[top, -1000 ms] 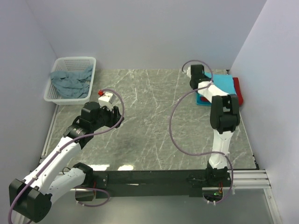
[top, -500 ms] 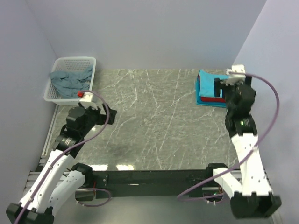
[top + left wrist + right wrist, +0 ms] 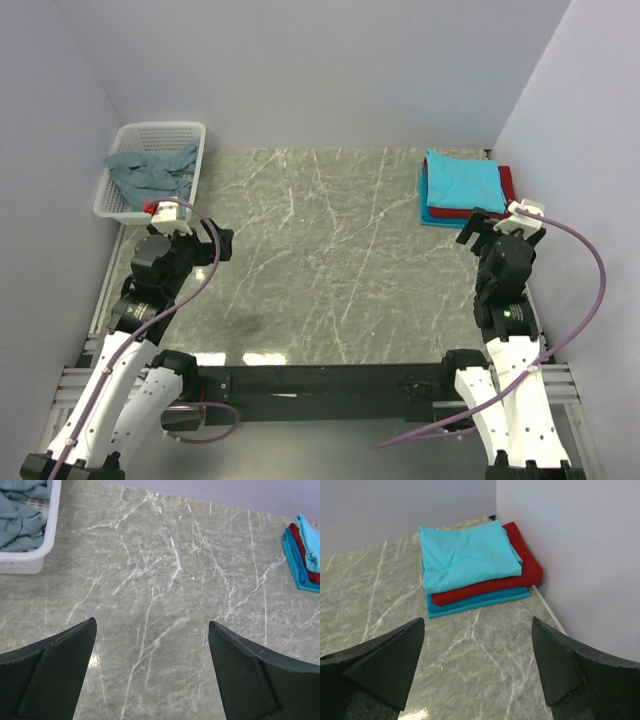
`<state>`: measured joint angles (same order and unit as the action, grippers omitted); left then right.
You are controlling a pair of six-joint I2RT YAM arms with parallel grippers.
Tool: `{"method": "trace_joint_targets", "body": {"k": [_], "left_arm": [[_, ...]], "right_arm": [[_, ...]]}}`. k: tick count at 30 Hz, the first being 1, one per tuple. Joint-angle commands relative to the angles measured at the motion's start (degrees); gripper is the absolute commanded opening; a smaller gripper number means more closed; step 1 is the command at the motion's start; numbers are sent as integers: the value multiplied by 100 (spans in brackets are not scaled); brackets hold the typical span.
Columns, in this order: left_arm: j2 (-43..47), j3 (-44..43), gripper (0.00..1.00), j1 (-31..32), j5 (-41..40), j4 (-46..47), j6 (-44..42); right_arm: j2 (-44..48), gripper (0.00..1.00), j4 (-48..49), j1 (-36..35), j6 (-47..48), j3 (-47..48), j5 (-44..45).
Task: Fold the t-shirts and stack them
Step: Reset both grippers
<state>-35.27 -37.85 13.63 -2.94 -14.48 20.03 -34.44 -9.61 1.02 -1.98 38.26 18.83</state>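
The dull grey-blue t-shirt (image 3: pixel 150 172) lies crumpled in the white perforated plastic basket (image 3: pixel 25 562). The left gripper (image 3: pixel 151 624), jaws released and empty, should pinch one edge and lift it over the rim. In the far-right corner lie the stacked bright turquoise t-shirt (image 3: pixel 467 555), red t-shirt (image 3: pixel 522 575) and turquoise-blue t-shirt (image 3: pixel 470 605). The right gripper (image 3: pixel 478 620) gapes empty. A second ago the right arm reached farther out, over the stack.
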Motion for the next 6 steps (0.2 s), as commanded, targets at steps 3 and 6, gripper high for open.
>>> {"method": "trace_joint_targets", "body": {"k": [3, 6], "left_arm": [[-33, -48, 100, -18, -66, 42, 18], [55, -12, 100, 0, -84, 77, 10]], "right_arm": [[166, 92, 258, 21, -364, -91, 130], [121, 93, 152, 21, -347, -47, 103]]}}
